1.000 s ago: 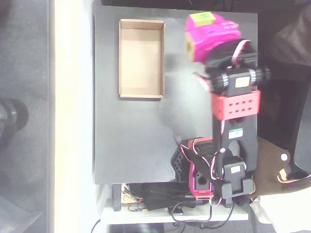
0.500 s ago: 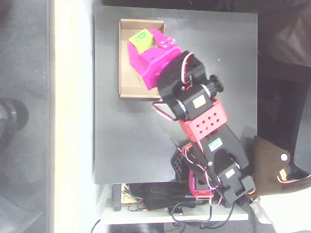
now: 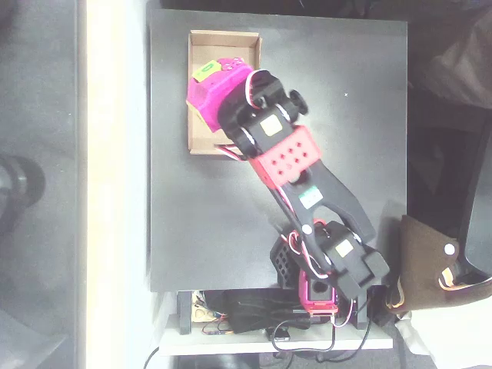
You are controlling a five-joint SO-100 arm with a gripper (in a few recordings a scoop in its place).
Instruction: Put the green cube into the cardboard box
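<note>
Gripper [image 3: 206, 75] over the box [image 3: 223, 40], closed on the cube [image 3: 206, 73].

In the overhead view the magenta gripper hangs above the box's left half, holding the cube: only a small lime sliver of it shows at the gripper's top, its other faces hidden. The fingers themselves are hard to make out. The tan box, shallow and low-walled, lies near the far left corner of the black tabletop [image 3: 200, 215]; its near half is covered by the gripper and arm [image 3: 280, 154], which reaches in from the near edge.
</note>
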